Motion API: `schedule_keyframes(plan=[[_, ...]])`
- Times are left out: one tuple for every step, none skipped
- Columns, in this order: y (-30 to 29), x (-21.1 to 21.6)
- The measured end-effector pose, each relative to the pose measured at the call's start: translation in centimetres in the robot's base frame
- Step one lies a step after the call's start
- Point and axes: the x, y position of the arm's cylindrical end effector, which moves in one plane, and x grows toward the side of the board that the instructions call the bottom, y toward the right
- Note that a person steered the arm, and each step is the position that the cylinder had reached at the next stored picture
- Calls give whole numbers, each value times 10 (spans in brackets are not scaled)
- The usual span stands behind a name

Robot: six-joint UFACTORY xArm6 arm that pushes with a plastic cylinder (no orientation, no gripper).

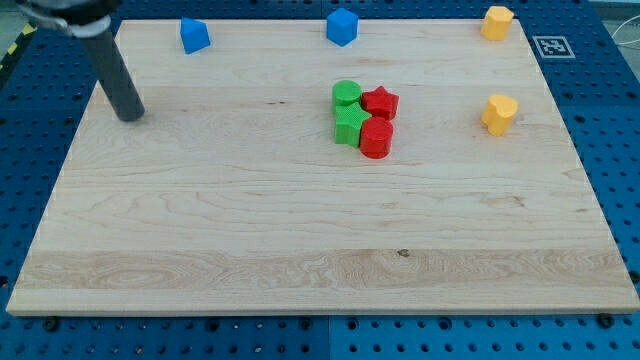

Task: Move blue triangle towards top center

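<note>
The blue triangle [194,36] lies near the board's top edge, left of centre. A blue cube [342,27] sits at the top centre. My rod comes down from the view's top left, and my tip [130,114] rests on the board below and to the left of the blue triangle, well apart from it.
A cluster sits at the middle: a green cylinder [347,96], a green block [349,125], a red star [380,102] and a red cylinder [376,139], touching. A yellow block [496,22] is at the top right and a yellow heart [499,114] below it. The wooden board [300,250] lies on a blue pegboard.
</note>
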Motion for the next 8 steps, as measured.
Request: schedule_keyframes(plan=[[-13, -54], [-6, -101], [25, -123], [54, -152], [75, -151], [65, -139], [57, -120], [84, -143]])
